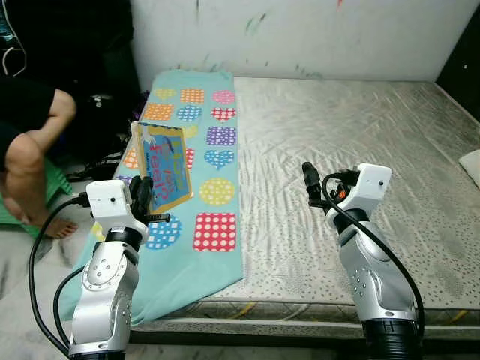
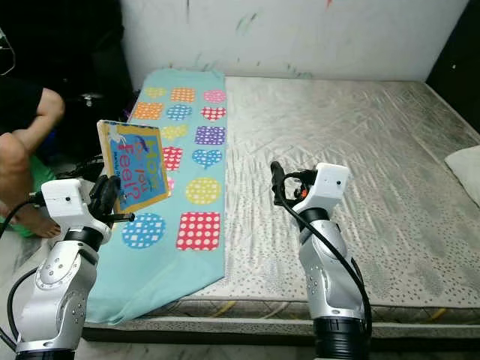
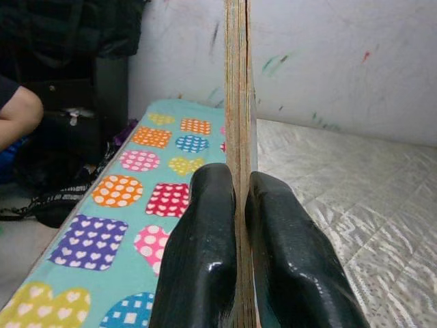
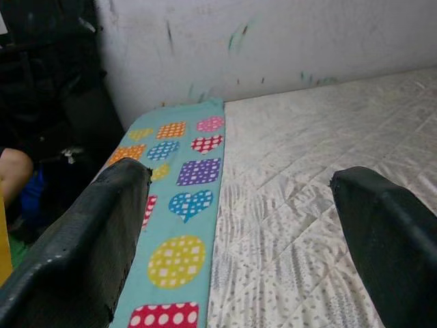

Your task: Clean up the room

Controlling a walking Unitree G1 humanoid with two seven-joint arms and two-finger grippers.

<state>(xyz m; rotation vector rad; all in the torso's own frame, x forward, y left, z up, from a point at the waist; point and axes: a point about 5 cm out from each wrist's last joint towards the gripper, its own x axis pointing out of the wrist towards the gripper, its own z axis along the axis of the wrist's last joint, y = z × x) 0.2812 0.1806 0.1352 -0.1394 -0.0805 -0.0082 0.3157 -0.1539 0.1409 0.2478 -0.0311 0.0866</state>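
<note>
The left gripper [image 1: 142,196] is clamped on the lower edge of an upright picture book [image 1: 163,166], held clear above the patterned blanket [image 1: 214,161] at the mattress's [image 1: 352,135] left, presumably to carry it off, while the right gripper [image 1: 309,182] hovers spread and empty.

Both arms were silver cast-metal shells with white boxy wrist modules and black cables looping down them. Left gripper [image 1: 142,196] and right gripper [image 1: 308,180] had long glossy black fingers [image 3: 205,266] (orange detail near right wrist).
</note>
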